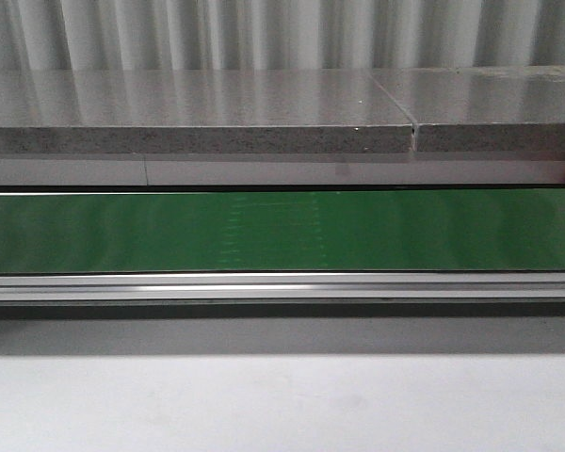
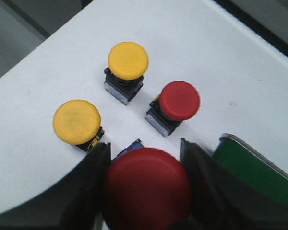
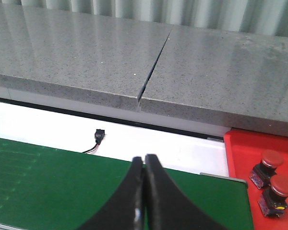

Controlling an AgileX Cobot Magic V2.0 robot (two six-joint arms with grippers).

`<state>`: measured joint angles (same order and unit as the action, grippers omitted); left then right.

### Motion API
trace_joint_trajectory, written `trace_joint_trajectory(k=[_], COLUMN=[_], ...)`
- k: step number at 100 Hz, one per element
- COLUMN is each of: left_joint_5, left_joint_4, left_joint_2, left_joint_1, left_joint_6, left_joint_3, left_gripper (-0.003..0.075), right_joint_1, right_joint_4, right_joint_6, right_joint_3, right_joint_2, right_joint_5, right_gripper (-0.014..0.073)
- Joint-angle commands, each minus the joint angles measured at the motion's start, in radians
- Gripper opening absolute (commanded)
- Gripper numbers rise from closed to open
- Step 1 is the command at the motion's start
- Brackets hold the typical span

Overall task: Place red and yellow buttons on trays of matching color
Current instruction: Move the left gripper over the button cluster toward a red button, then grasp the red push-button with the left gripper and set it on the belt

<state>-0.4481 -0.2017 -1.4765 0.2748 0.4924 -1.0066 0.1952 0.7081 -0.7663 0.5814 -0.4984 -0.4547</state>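
Clearly your green conveyor belt (image 1: 282, 231) runs bare. On the red tray (image 3: 240, 148), cut off at the frame edge, two red buttons (image 3: 271, 184) already rest. Your left gripper (image 2: 146, 187) clamps a red button (image 2: 146, 189), presumably tray-bound; your right gripper (image 3: 144, 191) hangs pressed together, empty.

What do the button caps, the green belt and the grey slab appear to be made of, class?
Yellow button and red button caps: likely moulded plastic, smooth and matte. Green belt: probably rubber or PVC, with a soft sheen. Grey slab: speckled stone or a stone-look composite, polished enough to reflect light.
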Motion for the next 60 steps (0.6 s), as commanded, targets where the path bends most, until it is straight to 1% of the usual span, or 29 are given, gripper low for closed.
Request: trace_joint_trajectory(k=[1,12,30,42,60], left_joint_5=[0.010,-0.006,-0.011,-0.005,-0.003], left_joint_4=[0.005,0.005,0.005,0.004,0.004], left_joint_2=[0.093,0.123,0.100,0.051,-0.019], left_joint_1=[-0.039,-0.109,-0.211,-0.241,-0.256], left_joint_6=[-0.045,-0.096,-0.117,-0.117,-0.117], left_joint_3=[-0.029,-0.029,-0.029,-0.029,-0.029], left_gripper=[-0.0021,-0.0021,-0.0021,-0.0021,-0.0020], right_joint_1=[0.001,0.001,0.001,0.001,0.001], right_joint_4=[0.030,0.030,0.030,0.030,0.030], right_joint_6=[-0.007,-0.007,-0.007,-0.007,-0.007], right_joint_3=[0.026,0.026,0.026,0.026,0.026], right_joint_2=[0.000,0.000,0.000,0.000,0.000], right_joint_5=[0.050,0.050,0.050,0.050,0.050], right_gripper=[-0.0069,-0.0069,-0.0069,-0.0069,-0.0069])
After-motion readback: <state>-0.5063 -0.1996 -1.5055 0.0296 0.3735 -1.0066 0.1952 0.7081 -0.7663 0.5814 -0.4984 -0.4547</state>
